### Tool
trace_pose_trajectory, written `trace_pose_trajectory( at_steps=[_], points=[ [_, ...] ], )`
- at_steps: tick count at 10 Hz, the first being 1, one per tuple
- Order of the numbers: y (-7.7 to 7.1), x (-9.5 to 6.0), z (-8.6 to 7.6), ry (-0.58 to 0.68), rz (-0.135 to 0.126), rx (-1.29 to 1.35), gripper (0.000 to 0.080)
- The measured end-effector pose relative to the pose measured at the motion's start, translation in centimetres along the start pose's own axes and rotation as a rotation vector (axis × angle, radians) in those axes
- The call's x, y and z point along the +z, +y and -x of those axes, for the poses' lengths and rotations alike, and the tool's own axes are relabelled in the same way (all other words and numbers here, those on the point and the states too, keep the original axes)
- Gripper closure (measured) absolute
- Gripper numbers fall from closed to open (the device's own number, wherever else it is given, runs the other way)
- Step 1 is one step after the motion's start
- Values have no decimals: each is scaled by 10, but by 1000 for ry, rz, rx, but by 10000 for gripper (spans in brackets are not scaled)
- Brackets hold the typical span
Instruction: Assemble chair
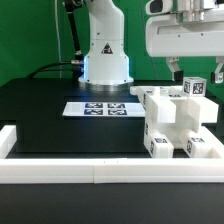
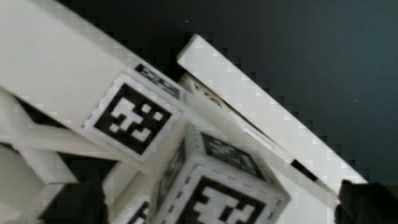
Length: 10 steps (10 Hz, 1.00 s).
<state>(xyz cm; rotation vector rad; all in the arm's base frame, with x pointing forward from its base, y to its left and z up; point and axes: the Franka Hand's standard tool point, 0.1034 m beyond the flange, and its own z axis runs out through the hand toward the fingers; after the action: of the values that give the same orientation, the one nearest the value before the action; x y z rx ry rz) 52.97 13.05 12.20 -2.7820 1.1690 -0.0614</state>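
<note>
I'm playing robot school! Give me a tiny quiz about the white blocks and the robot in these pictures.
1. True or false: the marker board lies to the exterior view's left of the chair pieces.
2. Pick one. Where is the gripper? A: up above the chair pieces. B: resting on the marker board. C: out of sight.
3. Fill the gap: the table top is coloured ____.
Key: 1 true; 2 A; 3 black.
</note>
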Motion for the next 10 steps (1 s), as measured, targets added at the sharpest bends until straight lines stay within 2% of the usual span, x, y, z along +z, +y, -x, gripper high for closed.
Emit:
trace_pose_trajectory(
  at_steps=[4, 9, 10],
  points=[
    [2, 1, -3, 5, 11, -411, 150],
    [4, 3, -5, 9, 32, -770, 150],
    [4, 3, -5, 9, 32, -776, 176]
  ],
)
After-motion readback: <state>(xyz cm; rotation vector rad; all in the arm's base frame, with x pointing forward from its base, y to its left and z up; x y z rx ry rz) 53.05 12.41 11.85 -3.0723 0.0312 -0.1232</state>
